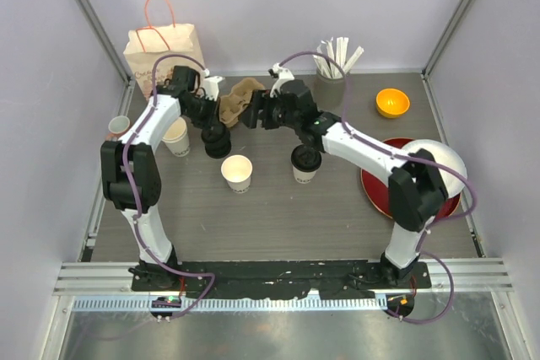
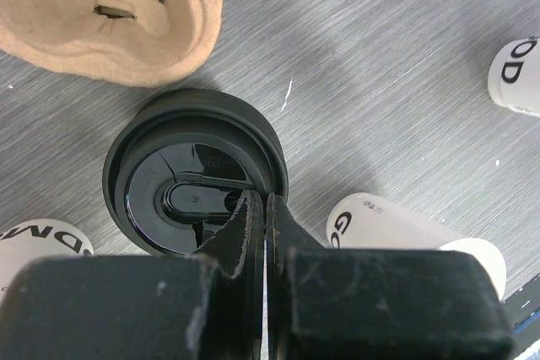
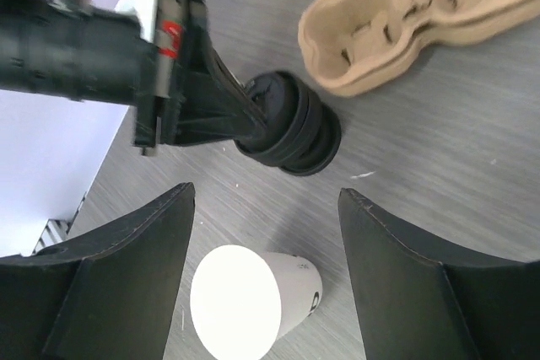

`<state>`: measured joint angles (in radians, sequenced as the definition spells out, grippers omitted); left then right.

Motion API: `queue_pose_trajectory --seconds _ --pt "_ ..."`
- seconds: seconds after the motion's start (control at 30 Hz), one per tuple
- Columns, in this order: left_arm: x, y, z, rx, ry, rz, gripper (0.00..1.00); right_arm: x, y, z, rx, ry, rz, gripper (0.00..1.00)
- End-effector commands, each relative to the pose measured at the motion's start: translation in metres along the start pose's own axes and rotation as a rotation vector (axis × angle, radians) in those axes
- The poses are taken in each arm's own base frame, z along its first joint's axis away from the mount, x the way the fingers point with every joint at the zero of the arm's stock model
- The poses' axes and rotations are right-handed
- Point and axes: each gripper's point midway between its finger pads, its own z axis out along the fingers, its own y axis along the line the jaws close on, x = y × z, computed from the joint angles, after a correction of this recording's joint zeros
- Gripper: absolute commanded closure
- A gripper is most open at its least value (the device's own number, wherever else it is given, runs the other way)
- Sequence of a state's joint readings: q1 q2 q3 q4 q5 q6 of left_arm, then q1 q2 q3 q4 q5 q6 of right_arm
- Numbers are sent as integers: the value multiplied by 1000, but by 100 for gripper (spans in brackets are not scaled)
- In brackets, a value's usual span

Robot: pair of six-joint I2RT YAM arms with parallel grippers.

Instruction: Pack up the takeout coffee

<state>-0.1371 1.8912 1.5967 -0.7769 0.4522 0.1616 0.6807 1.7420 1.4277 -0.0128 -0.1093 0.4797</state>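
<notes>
The takeout coffee (image 1: 305, 163), a small cream paper cup with a black lid, stands mid-table under my right forearm. An open cream cup (image 1: 237, 173) stands to its left and shows low between my right fingers (image 3: 249, 301), apart from both. My right gripper (image 1: 256, 114) hangs open beside the cardboard cup carrier (image 1: 240, 97). My left gripper (image 2: 260, 206) is shut, its tips resting on the top lid of a stack of black lids (image 2: 181, 179). Nothing shows pinched between its jaws. From the right wrist, the lid stack (image 3: 291, 128) lies just beyond the fingers.
Two cups (image 1: 176, 137) stand at the left. A paper bag (image 1: 160, 52) is at the back left, with a holder of stirrers (image 1: 331, 82) and an orange bowl (image 1: 392, 103) at the back right. A red plate (image 1: 375, 191) is at the right.
</notes>
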Motion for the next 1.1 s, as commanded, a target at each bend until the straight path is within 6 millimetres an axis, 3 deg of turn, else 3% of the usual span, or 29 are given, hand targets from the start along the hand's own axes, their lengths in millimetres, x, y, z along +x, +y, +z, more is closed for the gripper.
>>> queue_pose_trajectory --seconds 0.0,0.17,0.4,0.73,1.07 --pt "-23 -8 -5 28 -92 -23 100 14 12 30 -92 21 122 26" --pt "-27 -9 -4 37 -99 -46 100 43 9 74 -138 97 189 29" --pt "-21 -9 2 41 -80 -89 100 66 -12 102 -118 124 278 41" --pt "-19 -10 5 54 -70 -102 100 82 -16 122 -150 134 351 45" --pt "-19 -14 6 79 -70 -109 100 89 -26 127 -111 143 365 47"
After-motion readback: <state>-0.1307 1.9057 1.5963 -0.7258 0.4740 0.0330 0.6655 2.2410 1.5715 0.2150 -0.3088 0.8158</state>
